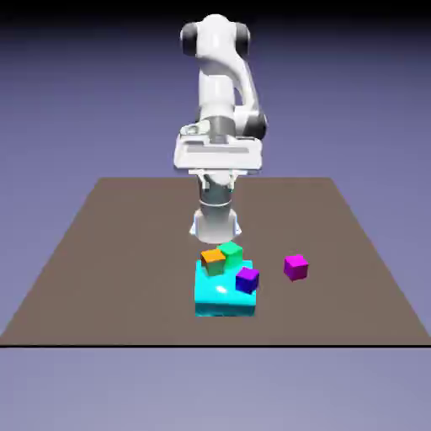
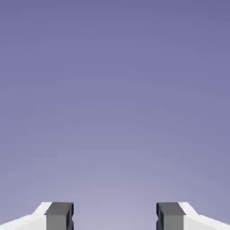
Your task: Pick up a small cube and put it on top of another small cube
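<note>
Exterior view: no brand, label or writing readable on the arm (image 1: pixel 220 93) or on any cube. Arm stands upright at the far edge of the brown bench (image 1: pixel 101 269), upper link vertical, then folds down w/ the wide white hand block horizontal and the wrist pointing out past the bench. Gripper (image 1: pixel 215 231) hangs just behind and above the cube cluster; its tips are too small and pale here to make out. Large cyan block (image 1: pixel 220 296) sits near bench centre; on or against its top are an orange cube (image 1: pixel 213 261), a green cube (image 1: pixel 231 251) touching it, and a violet-blue cube (image 1: pixel 247 279) at the block's corner toward the exterior view's right. Whether the orange and green cubes rest on the cyan block or just behind it is hard to tell. The small cube (image 1: pixel 295 267), magenta-pink, lies alone on the bench, apart from the cluster, toward the exterior view's right. Hand view: only plain blue-violet backdrop fills it; two grey fingertips (image 2: pixel 59 215) show at the bottom edge, cut off, jaws spread wide w/ nothing between them. No cube or bench seen there.
</note>
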Robot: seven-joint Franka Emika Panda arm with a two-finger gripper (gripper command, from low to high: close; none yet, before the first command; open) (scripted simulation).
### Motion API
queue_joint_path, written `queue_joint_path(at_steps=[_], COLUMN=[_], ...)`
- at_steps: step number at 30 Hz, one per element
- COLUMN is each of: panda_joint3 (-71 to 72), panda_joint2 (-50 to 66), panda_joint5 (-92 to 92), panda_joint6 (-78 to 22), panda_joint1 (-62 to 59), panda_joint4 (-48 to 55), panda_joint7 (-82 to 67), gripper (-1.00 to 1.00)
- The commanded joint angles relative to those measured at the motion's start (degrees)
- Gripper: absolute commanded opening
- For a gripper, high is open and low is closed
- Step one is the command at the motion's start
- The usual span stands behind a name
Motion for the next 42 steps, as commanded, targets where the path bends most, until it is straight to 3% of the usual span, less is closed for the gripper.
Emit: queue_joint_path(at_steps=[1,31,39,40,42], panda_joint3=[0.09,2.93,6.03,6.03,5.57], panda_joint2=[1.13,35.03,49.30,49.30,47.23], panda_joint5=[2.50,77.25,92.51,92.51,90.39], panda_joint6=[-1.10,-33.97,-31.49,-31.49,-31.94], panda_joint1=[0.72,22.38,25.78,25.78,25.32], panda_joint4=[0.01,0.32,6.64,6.64,5.69], panda_joint7=[0.77,23.95,12.93,12.93,14.65], gripper=[0.00,0.00,0.00,-1.00,-1.00])
